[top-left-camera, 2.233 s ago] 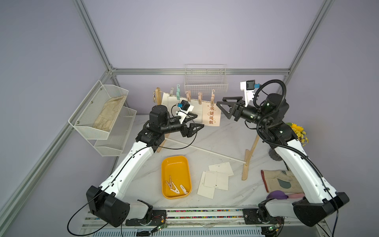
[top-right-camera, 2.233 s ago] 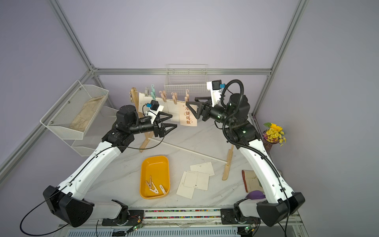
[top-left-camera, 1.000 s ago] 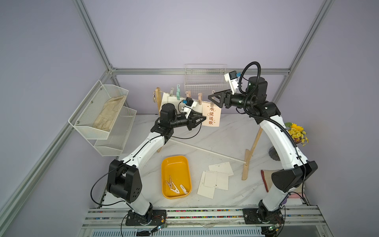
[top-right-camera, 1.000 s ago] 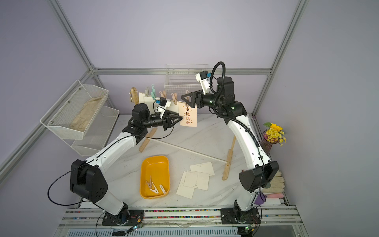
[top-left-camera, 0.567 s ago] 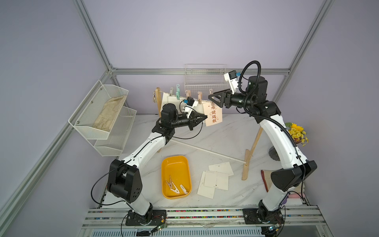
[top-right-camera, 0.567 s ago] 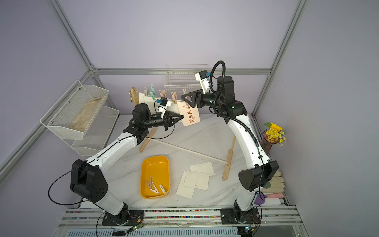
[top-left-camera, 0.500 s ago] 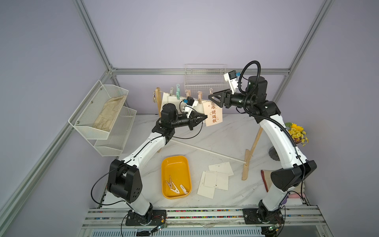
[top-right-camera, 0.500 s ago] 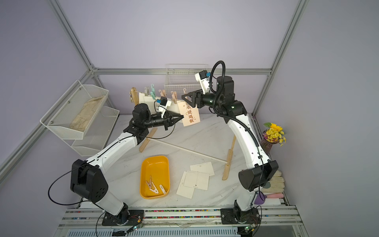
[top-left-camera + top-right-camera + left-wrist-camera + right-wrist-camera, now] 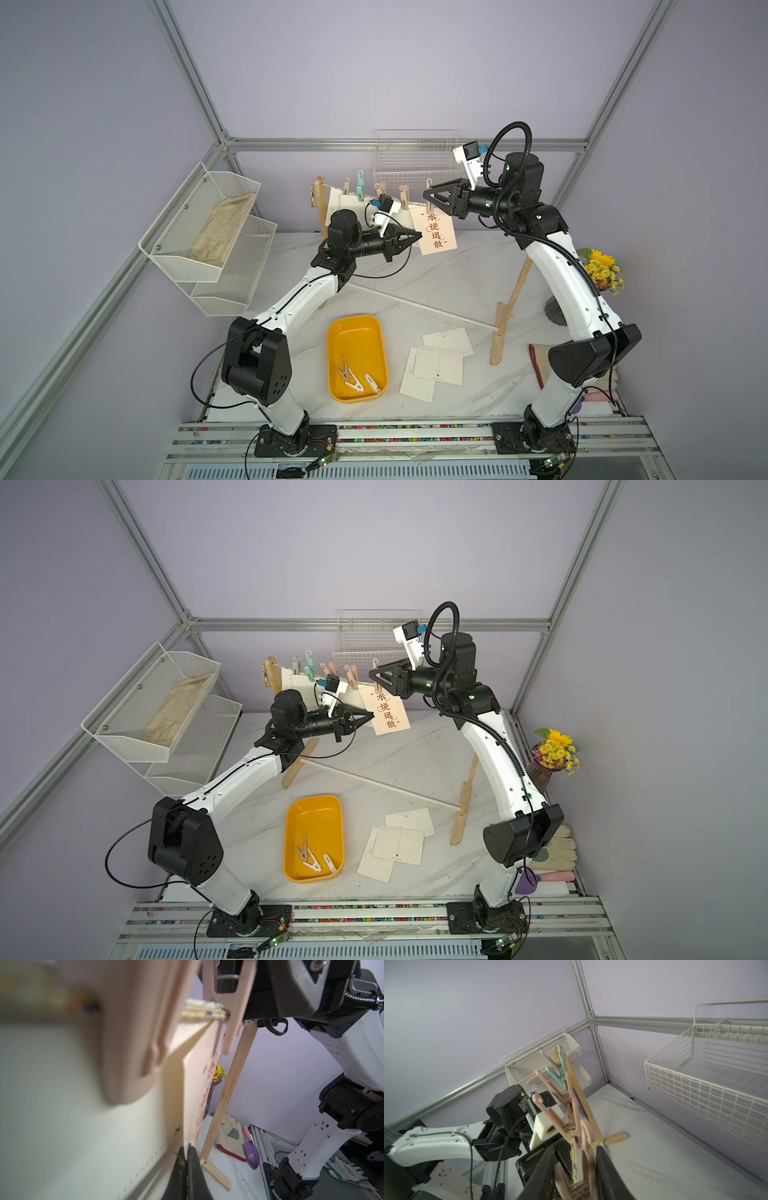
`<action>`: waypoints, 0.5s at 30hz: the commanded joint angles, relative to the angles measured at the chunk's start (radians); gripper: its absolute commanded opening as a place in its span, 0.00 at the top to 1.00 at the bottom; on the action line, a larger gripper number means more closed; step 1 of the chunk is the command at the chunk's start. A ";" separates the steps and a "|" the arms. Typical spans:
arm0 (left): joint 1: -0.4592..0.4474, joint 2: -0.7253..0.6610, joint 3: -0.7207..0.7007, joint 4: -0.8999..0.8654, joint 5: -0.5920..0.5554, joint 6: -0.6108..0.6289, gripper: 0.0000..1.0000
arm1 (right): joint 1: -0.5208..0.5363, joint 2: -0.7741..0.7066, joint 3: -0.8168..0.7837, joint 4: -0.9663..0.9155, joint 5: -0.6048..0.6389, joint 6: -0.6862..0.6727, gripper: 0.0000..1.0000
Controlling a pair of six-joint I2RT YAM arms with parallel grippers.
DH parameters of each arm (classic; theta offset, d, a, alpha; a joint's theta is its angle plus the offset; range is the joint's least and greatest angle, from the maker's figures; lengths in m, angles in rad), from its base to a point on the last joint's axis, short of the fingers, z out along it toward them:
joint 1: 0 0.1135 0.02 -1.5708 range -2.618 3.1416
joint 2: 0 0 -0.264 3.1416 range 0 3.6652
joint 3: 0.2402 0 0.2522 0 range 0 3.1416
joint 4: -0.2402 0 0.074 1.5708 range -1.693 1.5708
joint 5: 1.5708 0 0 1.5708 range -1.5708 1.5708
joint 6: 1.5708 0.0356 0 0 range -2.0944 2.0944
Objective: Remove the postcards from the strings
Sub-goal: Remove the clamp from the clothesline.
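Cream postcard [image 9: 435,233] mid-release; task judged under half done.
Grip: left gripper [image 9: 417,237] pinched together on the card's lower corner, card tilted beneath the string [image 9: 195,1014]; right gripper [image 9: 575,1148] closed in on the handles of the pink clothes peg [image 9: 232,1018] that pins the card's top, so the peg looks squeezed and the card not yet free; done: three white postcards [image 9: 438,365] lie overlapping on the marble table [image 9: 415,270], three loose pegs [image 9: 353,376] in the yellow tray [image 9: 357,338]; left: this cream card plus at least two white hanging cards [image 9: 338,203] beyond the left arm, partly hidden, exact number cannot be told; pegs on the string: five counted in a top view, the held one included; wooden posts [image 9: 515,291]: two.
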 commanded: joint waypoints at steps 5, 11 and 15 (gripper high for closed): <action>0.003 -0.006 -0.014 0.050 0.026 -0.041 1.00 | 0.003 -0.016 -0.039 0.087 -0.015 -0.005 0.79; 0.003 -0.057 -0.083 0.042 0.033 -0.019 1.00 | 0.002 -0.048 -0.056 0.159 0.040 0.018 0.79; -0.001 -0.108 -0.148 0.032 0.020 0.000 1.00 | 0.003 -0.056 -0.050 0.178 0.060 0.028 0.80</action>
